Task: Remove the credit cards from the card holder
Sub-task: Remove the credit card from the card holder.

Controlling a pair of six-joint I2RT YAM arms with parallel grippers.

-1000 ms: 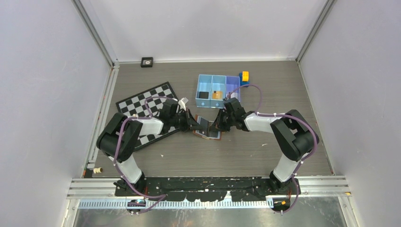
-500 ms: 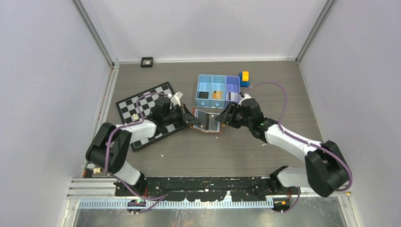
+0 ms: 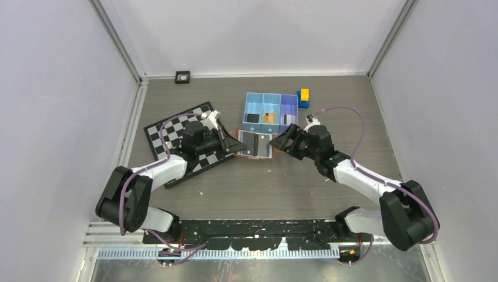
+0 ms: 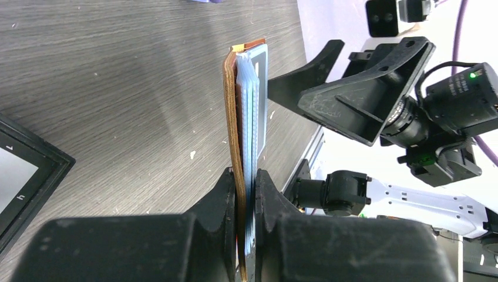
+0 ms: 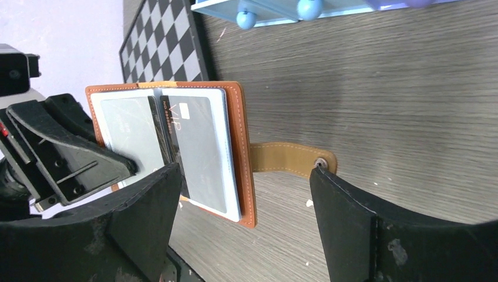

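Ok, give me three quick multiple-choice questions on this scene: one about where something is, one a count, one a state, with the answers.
1. Where is the card holder?
A) just on the near side of the tray
B) inside the tray
C) behind the tray

2. How many compartments has the tray?
A) two
B) three
C) five

3. The right gripper is:
A) shut on the tray
B) shut on the card holder
C) open

Answers:
1 A: in the top view it sits just below the tray, clamped by the left gripper.
2 B: three compartments stand side by side.
3 C: its fingers stand wide apart.
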